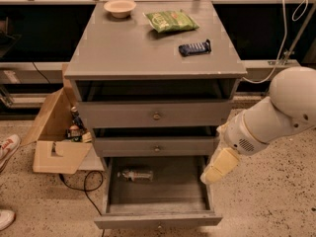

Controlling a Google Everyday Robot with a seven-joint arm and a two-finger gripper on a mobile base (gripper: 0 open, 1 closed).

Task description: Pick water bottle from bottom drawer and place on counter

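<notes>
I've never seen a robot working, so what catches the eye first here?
A bulky white robot arm juts in from the right, its pale gripper hanging by the right edge of the open, deep grey bottom drawer. Inside, a small clear plastic water bottle lies on its side at the back left. The flat grey counter above holds a green snack bag.

The water bottle (135, 175) lay in the open bottom drawer (158, 220), toward its rear left; the hand (216, 169) hung over the drawer's right side, below the tabletop (148, 53).
</notes>
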